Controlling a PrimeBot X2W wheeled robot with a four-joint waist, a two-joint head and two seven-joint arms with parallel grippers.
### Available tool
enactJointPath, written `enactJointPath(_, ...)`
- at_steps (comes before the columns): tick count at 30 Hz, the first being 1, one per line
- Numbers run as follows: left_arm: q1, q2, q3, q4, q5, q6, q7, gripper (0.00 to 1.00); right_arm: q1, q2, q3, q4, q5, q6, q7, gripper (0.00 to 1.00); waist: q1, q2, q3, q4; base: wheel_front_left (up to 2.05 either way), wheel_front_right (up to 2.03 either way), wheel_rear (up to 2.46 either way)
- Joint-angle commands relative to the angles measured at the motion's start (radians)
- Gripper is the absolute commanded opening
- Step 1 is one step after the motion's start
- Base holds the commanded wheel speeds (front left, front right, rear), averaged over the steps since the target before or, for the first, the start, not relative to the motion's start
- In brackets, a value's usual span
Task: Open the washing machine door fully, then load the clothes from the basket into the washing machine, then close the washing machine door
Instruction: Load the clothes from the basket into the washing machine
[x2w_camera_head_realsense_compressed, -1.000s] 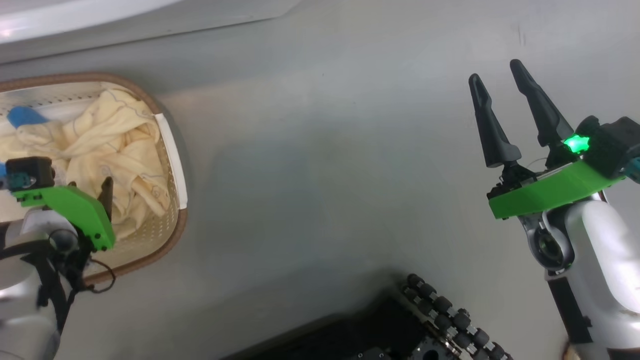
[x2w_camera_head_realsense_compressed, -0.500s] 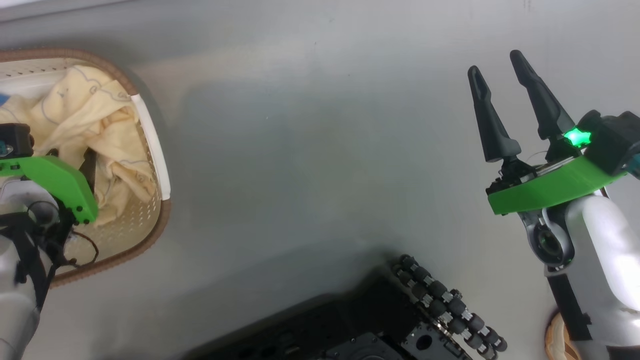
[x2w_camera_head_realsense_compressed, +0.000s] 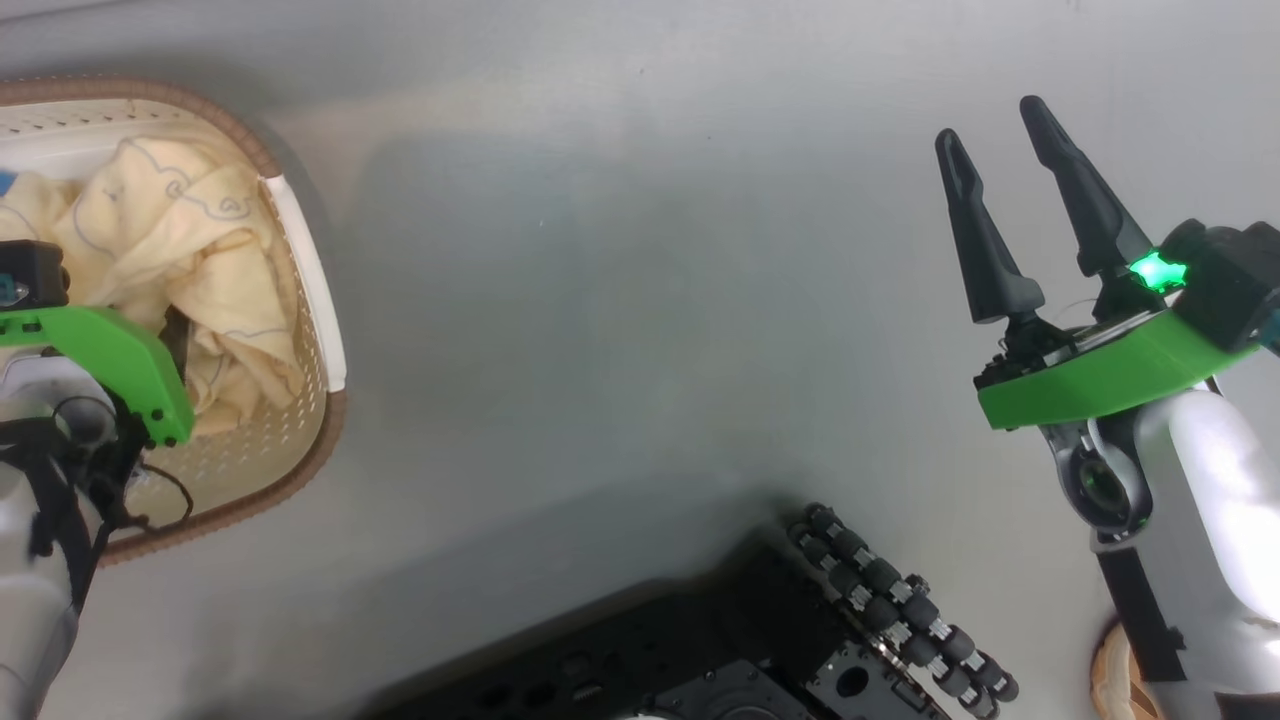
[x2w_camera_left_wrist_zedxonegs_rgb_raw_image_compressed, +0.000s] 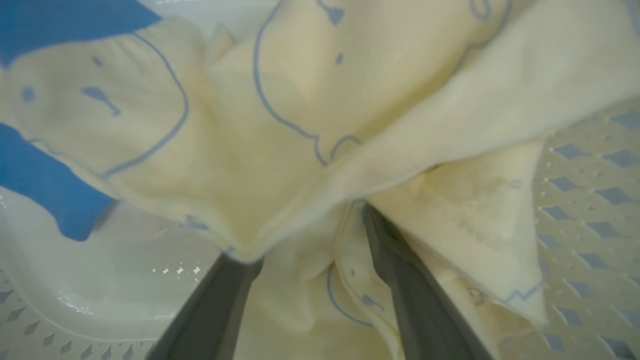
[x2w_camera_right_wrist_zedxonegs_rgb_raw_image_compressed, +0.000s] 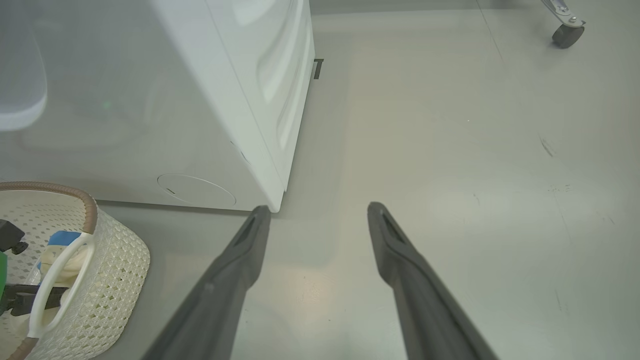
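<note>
The cream basket (x2w_camera_head_realsense_compressed: 318, 300) with a brown rim stands on the floor at the left. Pale yellow clothes (x2w_camera_head_realsense_compressed: 170, 230) with thin blue line prints lie heaped in it. In the left wrist view my left gripper (x2w_camera_left_wrist_zedxonegs_rgb_raw_image_compressed: 300, 235) is open and pushed down into the clothes (x2w_camera_left_wrist_zedxonegs_rgb_raw_image_compressed: 310, 100), with folds of fabric between its fingers and blue trim (x2w_camera_left_wrist_zedxonegs_rgb_raw_image_compressed: 50, 25) at the upper left. My right gripper (x2w_camera_head_realsense_compressed: 988, 122) hangs open over bare floor at the right, holding nothing. The right wrist view shows the white washing machine (x2w_camera_right_wrist_zedxonegs_rgb_raw_image_compressed: 210, 100) behind the basket (x2w_camera_right_wrist_zedxonegs_rgb_raw_image_compressed: 115, 270); the edge of its door shows at the upper left.
My black base with a roller wheel (x2w_camera_head_realsense_compressed: 890, 600) fills the bottom middle of the head view. Grey floor stretches between the basket and my right arm. A caster wheel (x2w_camera_right_wrist_zedxonegs_rgb_raw_image_compressed: 565, 35) stands far off on the floor.
The head camera has shifted, so the basket sits further left and higher in the picture. My left gripper stays down in the clothes. The right gripper is open as before.
</note>
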Motion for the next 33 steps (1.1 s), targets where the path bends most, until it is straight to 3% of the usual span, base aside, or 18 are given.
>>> enactJointPath(1, 0.011, 0.024, 0.009, 0.007, -0.01, 0.001, 0.003, 0.65, 0.05, -0.015, 0.001, -0.026, -0.007, 0.01, -0.006, 1.0, -0.0001, 0.0, -0.001, 0.003, 0.0, 0.0, 0.0)
enactJointPath(3, 0.007, 0.023, 0.0, 0.006, -0.018, 0.001, 0.003, 0.12, 0.053, -0.017, 0.0, -0.028, -0.008, 0.01, -0.006, 1.0, -0.0001, 0.0, 0.0, 0.005, 0.0, 0.0, 0.0)
enactJointPath(4, 0.005, 0.024, -0.005, 0.002, -0.021, 0.001, -0.004, 0.0, 0.053, -0.018, -0.001, -0.028, -0.009, 0.01, -0.006, 1.0, -0.0001, 0.0, 0.001, 0.006, 0.0, 0.0, 0.0)
enactJointPath(11, -0.007, 0.02, -0.037, -0.03, -0.045, 0.001, -0.068, 0.0, 0.047, -0.021, -0.004, -0.023, -0.013, 0.01, -0.006, 1.0, -0.0001, 0.0, -0.001, 0.014, 0.0, 0.0, 0.0)
enactJointPath(23, 0.021, 0.07, -0.113, -0.115, -0.092, 0.001, -0.214, 0.0, 0.023, -0.006, 0.008, -0.007, -0.01, 0.01, -0.006, 1.0, -0.0001, 0.0, -0.038, 0.013, 0.0, 0.0, 0.0)
enactJointPath(33, 0.07, 0.093, -0.14, -0.181, -0.112, 0.001, -0.253, 0.0, 0.033, -0.012, -0.003, 0.006, -0.01, 0.01, -0.006, 1.0, -0.0001, 0.0, -0.109, 0.045, 0.0, 0.0, 0.0)
